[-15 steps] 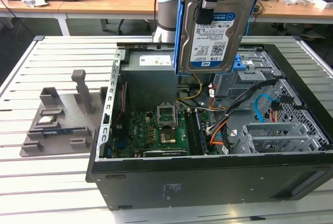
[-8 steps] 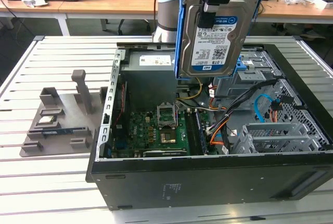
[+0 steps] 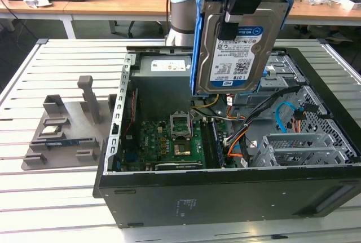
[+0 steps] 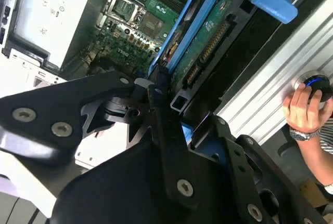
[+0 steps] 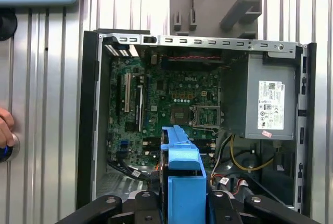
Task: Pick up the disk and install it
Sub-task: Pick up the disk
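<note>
Open PC case (image 3: 225, 195), motherboard (image 3: 169, 141) and cables (image 3: 240, 140) exposed, sits below; grey fixture (image 3: 62, 133) at exterior view's left. Gripper (image 3: 229, 27) clamped tight on silver, blue-railed disk (image 3: 240, 51), upright, upper centre.

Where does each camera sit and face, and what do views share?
Exterior view: off the arm, facing down into the computer case; the gripper holds the disk above it.
Second wrist view: on the wrist, looking along the gripper past the disk's edge to the motherboard.
First wrist view: on the wrist, straight down over the gripper into the case.
Shared: both wrist views catch a person's hand.
</note>
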